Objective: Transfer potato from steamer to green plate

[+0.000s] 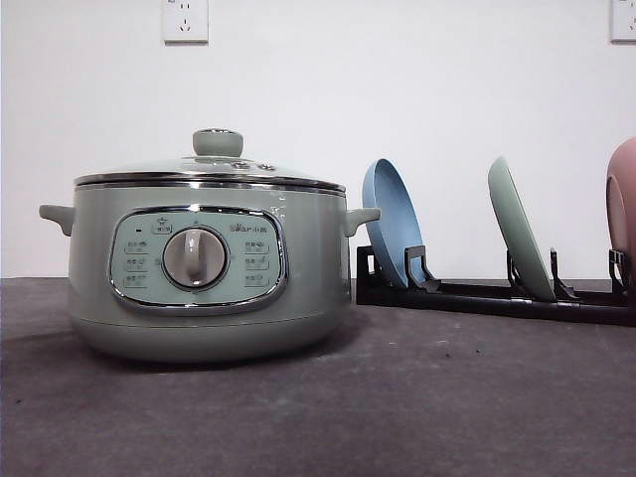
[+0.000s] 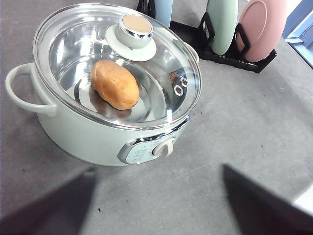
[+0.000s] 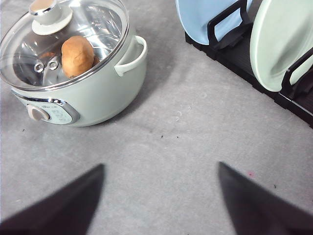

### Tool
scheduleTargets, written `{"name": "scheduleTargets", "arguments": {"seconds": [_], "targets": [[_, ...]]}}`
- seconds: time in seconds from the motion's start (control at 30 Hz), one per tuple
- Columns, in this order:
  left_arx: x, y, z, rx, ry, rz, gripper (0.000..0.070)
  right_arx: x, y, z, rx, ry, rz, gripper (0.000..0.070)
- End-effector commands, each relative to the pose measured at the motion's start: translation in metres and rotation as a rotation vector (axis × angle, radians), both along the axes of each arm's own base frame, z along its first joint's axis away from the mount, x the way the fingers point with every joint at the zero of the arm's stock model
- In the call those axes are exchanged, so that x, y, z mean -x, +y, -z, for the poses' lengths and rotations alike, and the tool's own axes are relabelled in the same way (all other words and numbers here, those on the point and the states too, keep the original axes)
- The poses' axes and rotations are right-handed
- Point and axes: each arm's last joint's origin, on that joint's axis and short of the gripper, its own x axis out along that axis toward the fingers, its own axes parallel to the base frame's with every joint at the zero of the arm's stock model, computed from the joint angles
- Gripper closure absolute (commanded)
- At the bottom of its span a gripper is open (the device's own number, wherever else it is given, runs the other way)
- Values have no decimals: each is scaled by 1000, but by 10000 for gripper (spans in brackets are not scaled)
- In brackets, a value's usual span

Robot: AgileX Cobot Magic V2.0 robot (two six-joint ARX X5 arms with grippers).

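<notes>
Grey felt-like tabletop [image 1: 447,397] meets white wall [image 1: 397,79] bearing sockets [image 1: 185,20].

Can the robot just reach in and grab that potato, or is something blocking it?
Something blocks it. The glass lid sits closed on the steamer, covering the potato. Both grippers, left and right, hover open outside the pot. The green plate stands upright in the rack.
</notes>
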Motion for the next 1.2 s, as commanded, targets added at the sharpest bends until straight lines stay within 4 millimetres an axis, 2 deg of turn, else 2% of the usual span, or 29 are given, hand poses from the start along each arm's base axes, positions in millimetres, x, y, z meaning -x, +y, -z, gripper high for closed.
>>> {"name": "scheduleTargets", "arguments": {"seconds": [0.0, 0.4, 0.6, 0.8, 1.0, 1.17], "targets": [[0, 0, -6, -6, -37, 17, 63, 0, 0, -6, -8, -19, 3, 177], [0, 0, -6, -6, -36, 17, 63, -2, 0, -7, -32, -11, 42, 177], [0, 0, -6, -6, -38, 17, 64, -14, 1, -15, -79, -13, 97, 177], [0, 0, -6, -6, -38, 17, 64, -46, 2, -35, -64, -15, 147, 177], [0, 0, -6, -6, -38, 17, 64, -91, 6, -52, -75, -8, 156, 177], [0, 0, -6, -6, -38, 17, 64, -135, 9, -55, -73, 26, 161, 177]]}}
